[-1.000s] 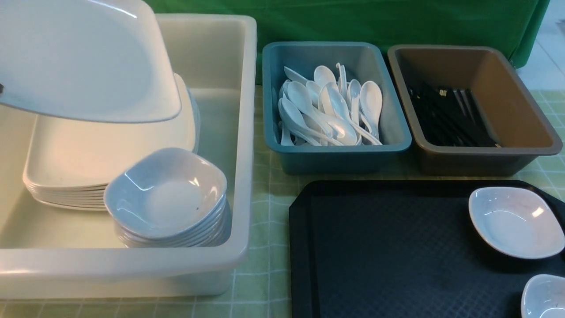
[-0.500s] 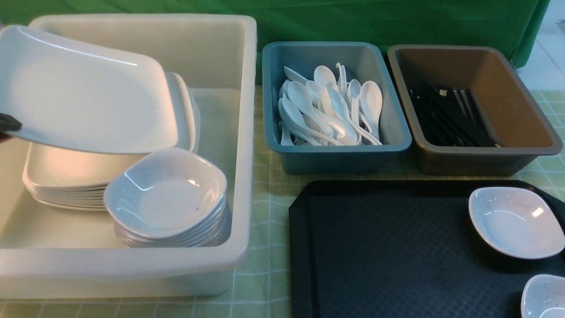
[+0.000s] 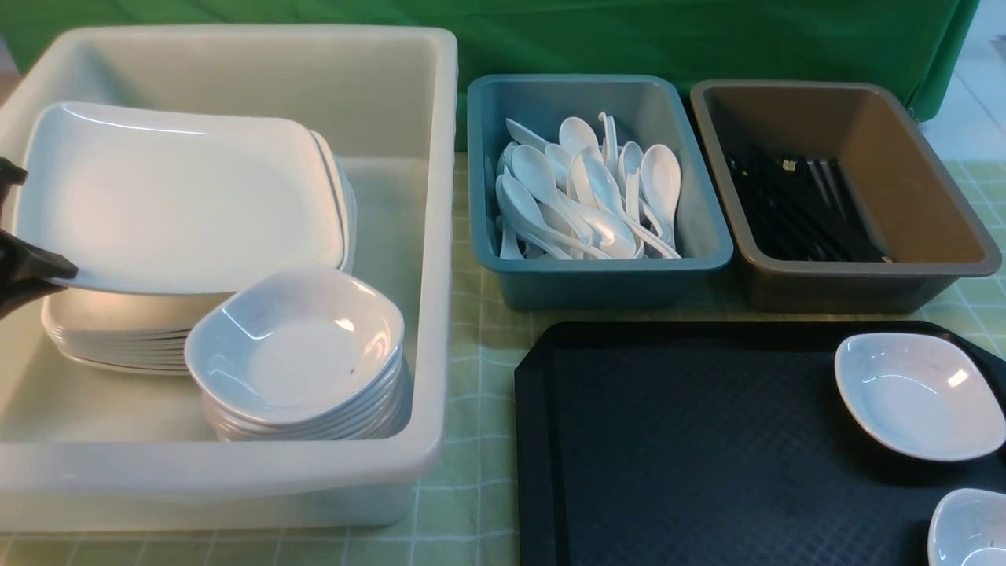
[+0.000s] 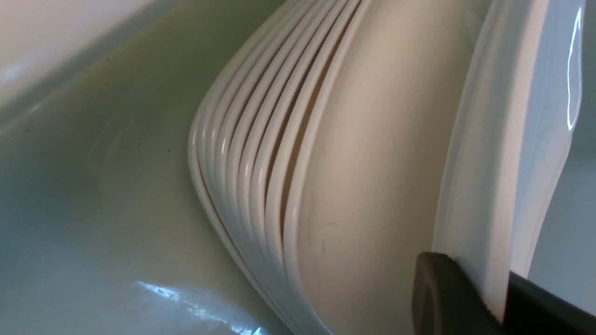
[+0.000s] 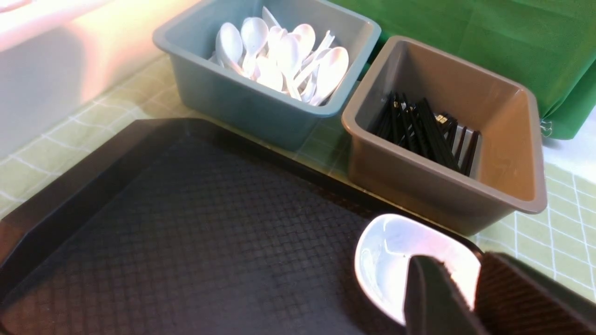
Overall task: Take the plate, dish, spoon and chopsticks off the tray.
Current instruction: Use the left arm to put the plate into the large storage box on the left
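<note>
My left gripper (image 3: 35, 275) is shut on the left rim of the large white plate (image 3: 181, 196). It holds the plate nearly level, just above the stack of plates (image 3: 118, 338) in the white tub; the left wrist view shows the pinched plate (image 4: 507, 139) close over the stack (image 4: 260, 153). On the black tray (image 3: 676, 448) a small white dish (image 3: 919, 393) sits at the far right. Out of the front view hangs my right gripper (image 5: 458, 265), slightly open and empty. A second dish (image 3: 971, 531) is cut off at the corner. No spoon or chopsticks show on the tray.
A stack of small dishes (image 3: 299, 354) stands in the white tub (image 3: 436, 236) beside the plates. Behind the tray, the blue tub (image 3: 699, 196) holds several white spoons. The brown tub (image 3: 927, 196) next to it holds black chopsticks. A green checked cloth covers the table.
The left gripper has brought the plate down from high and tilted over the tub to just above the plate stack, nearly level. The dishes on the tray have not moved.
</note>
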You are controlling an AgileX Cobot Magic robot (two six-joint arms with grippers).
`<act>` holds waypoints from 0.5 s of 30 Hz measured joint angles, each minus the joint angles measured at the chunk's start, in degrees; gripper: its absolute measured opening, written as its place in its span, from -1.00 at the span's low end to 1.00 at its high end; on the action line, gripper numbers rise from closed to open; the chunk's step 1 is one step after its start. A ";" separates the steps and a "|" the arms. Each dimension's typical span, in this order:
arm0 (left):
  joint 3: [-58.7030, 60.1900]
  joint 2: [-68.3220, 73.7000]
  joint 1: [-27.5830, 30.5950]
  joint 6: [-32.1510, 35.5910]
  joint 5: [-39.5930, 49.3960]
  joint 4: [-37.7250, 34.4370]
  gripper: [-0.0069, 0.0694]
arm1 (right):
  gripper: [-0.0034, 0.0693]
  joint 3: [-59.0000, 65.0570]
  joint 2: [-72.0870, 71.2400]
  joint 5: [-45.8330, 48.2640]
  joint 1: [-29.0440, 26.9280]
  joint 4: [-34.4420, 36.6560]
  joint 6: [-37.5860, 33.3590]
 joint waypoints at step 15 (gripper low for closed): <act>-0.11 0.00 0.25 7.45 4.98 7.85 -0.16 | -0.46 0.00 0.00 0.00 0.00 0.00 0.00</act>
